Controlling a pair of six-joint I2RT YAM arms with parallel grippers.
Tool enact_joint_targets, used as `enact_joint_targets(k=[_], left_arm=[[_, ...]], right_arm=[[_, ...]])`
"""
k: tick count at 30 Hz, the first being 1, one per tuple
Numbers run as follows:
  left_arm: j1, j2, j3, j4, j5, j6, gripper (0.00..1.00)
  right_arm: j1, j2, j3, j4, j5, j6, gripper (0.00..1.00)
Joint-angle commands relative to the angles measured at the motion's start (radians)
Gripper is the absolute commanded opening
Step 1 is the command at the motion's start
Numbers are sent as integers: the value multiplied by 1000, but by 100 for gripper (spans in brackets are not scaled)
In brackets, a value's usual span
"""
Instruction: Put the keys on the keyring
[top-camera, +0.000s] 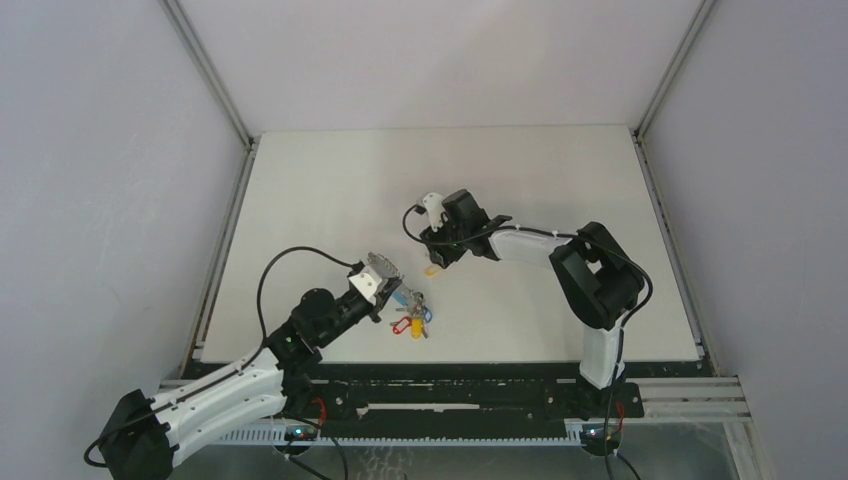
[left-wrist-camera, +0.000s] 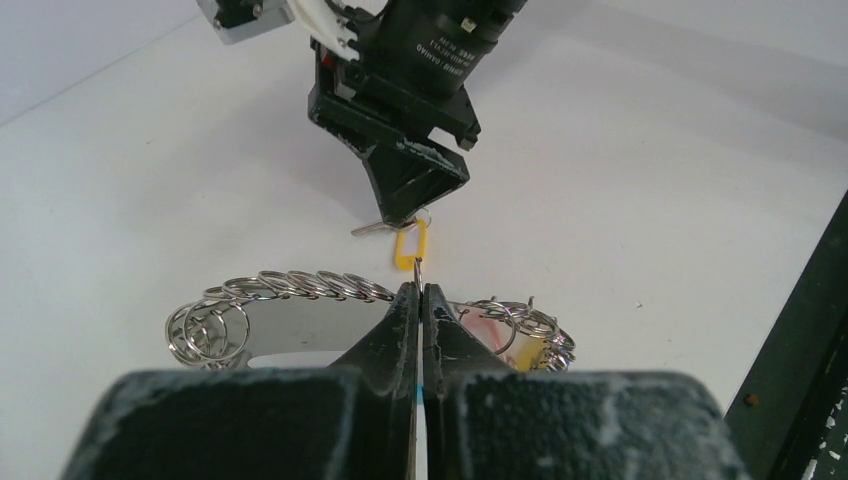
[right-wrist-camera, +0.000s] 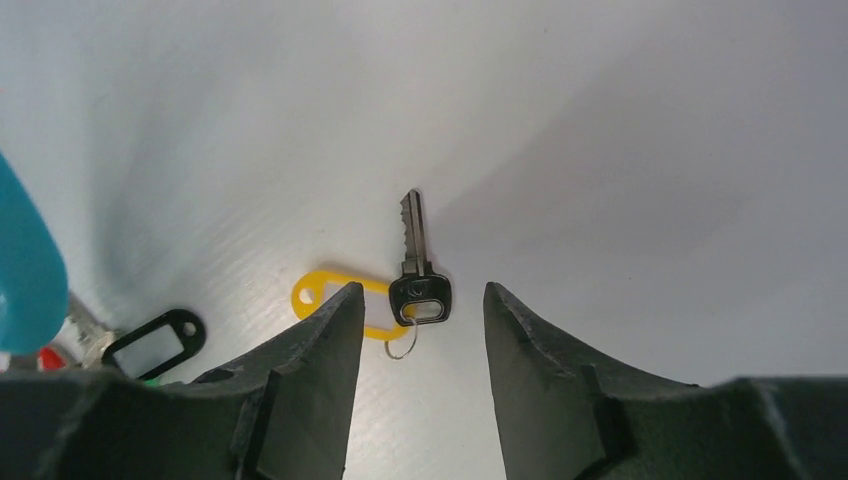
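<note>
The yellow-tagged key (right-wrist-camera: 413, 255) lies flat on the table, with a silver blade, a black head and a yellow tag (right-wrist-camera: 322, 288) on a small ring. My right gripper (right-wrist-camera: 422, 295) is open, its fingertips on either side of the key's head, just above it. In the top view the right gripper (top-camera: 432, 258) hovers over the yellow tag (top-camera: 432, 270). My left gripper (left-wrist-camera: 420, 290) is shut on a thin wire loop of the keyring (left-wrist-camera: 290, 315), a silver band carrying several split rings. The keyring (top-camera: 412, 315) shows red, yellow and blue tags. The green-headed key is barely visible.
The right gripper's black fingers (left-wrist-camera: 405, 190) point down at the yellow tag (left-wrist-camera: 410, 245) just beyond my left jaws. A black tag (right-wrist-camera: 155, 345) and the keyring's blue tag (right-wrist-camera: 25, 260) lie at the left of the right wrist view. The table's black front rail (top-camera: 450, 375) lies close in front of the keyring.
</note>
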Motion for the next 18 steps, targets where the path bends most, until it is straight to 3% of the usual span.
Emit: enact_joint_targets(k=[1,8,18], left_arm=[[5,-19,-3,64,-5,-13,0],[5,-12,0,64,1,-17,0],[5,-7,2,64,3,-19,0]], right_arm=[[20,37,48,-45,95,29,47],[40,3,38,-118,134,50,44],[46,-180,-96,57,35,190,44]])
